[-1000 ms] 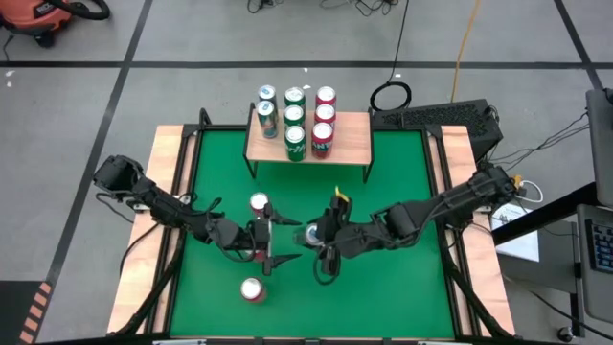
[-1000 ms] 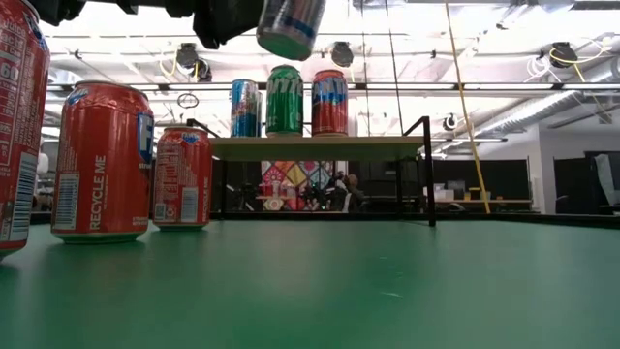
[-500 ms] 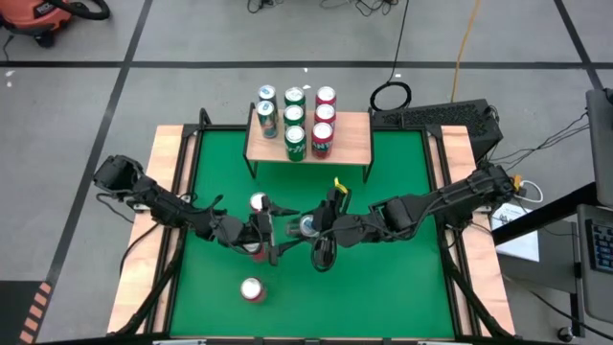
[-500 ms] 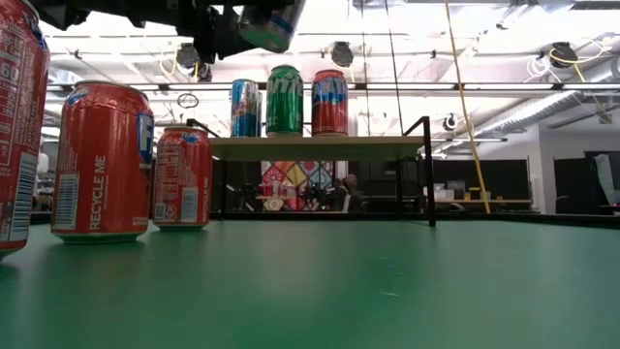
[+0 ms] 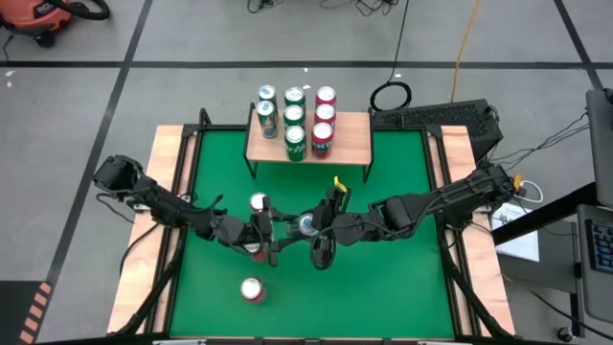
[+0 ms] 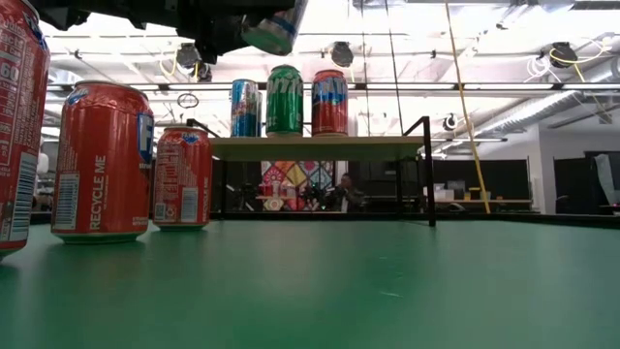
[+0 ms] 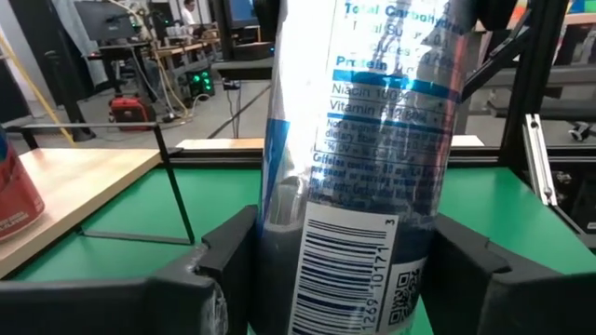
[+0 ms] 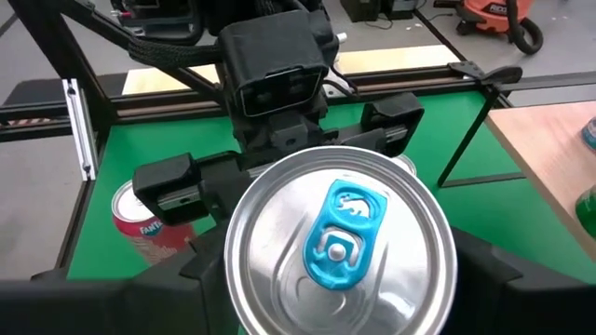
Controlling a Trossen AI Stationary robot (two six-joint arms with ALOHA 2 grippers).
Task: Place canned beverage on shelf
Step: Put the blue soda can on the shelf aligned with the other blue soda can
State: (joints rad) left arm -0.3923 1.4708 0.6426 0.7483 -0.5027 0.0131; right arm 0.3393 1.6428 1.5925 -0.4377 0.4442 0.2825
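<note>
1. The can (image 5: 307, 225), silver-blue with a blue pull tab, is in the air over the middle of the green counter (image 5: 402, 278), not yet on the shelf (image 5: 354, 144). The low view shows it hanging clear of the surface.
2. Right claw (image 5: 318, 228): clamped on the can, one finger on each side of the body, lid facing its wrist camera.
3. Left claw (image 5: 283, 233): meets the right claw at the centre, and its fingers lie against both sides of the same can. I read this as a grip.
4. Reason for the double hold, as a judgement: a handover between the arms. The can is kept aloft so that neither arm disturbs the cans standing below.
5. The shelf stands at the far edge of the counter. Its cans are packed in rows on the left part of the plank, which leaves bare wood on the right for another can.
6. Count on the shelf: two blue, three green, three red, eight in all as I read the high view.
7. Count on the counter: three red cans (image 5: 252, 289), one of them partly under the left arm.
8. Count in the claws: one can.
</note>
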